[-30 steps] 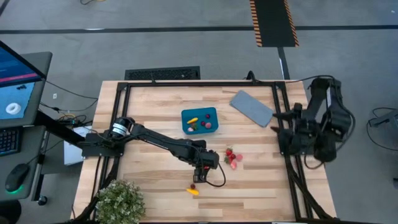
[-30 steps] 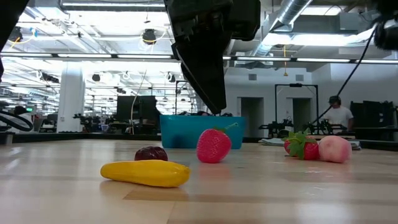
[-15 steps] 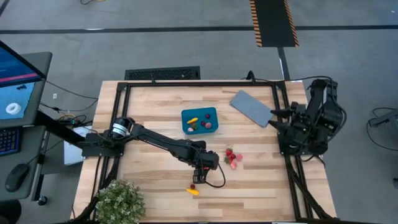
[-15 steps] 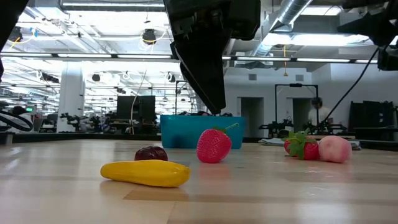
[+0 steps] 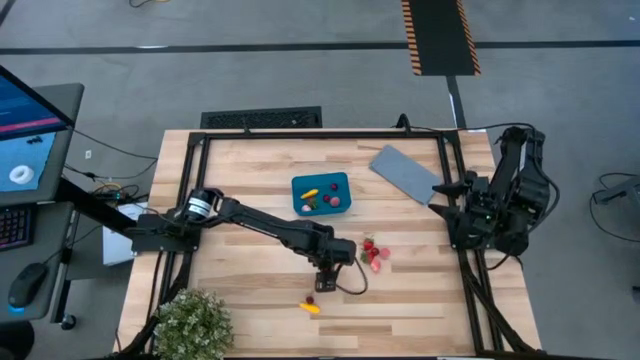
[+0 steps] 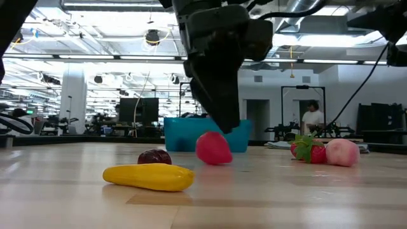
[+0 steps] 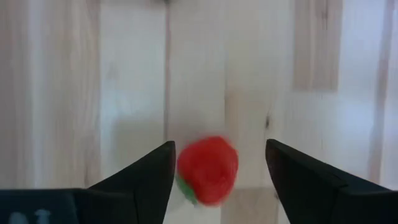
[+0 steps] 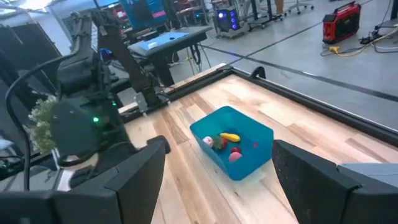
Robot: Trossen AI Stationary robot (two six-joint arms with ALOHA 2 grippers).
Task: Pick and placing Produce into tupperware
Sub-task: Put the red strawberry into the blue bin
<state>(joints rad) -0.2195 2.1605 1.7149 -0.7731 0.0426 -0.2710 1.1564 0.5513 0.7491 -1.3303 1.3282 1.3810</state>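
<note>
Going for the strawberry (image 7: 208, 169) bottom-center of my left wrist view. Left gripper (image 7: 217, 171) spread around it, not gripping yet. Next: drop, pinch, carry to tupperware (image 5: 321, 194).

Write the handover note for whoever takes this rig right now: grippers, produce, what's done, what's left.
Left gripper: open, low over a red strawberry on the table, not gripping it.
Right gripper: open, waiting at the table's right edge.
Teal tupperware: already holds a few pieces.
Left to do: that strawberry, the yellow piece, the dark berry and the red-pink cluster. Grey lid lies aside.
</note>
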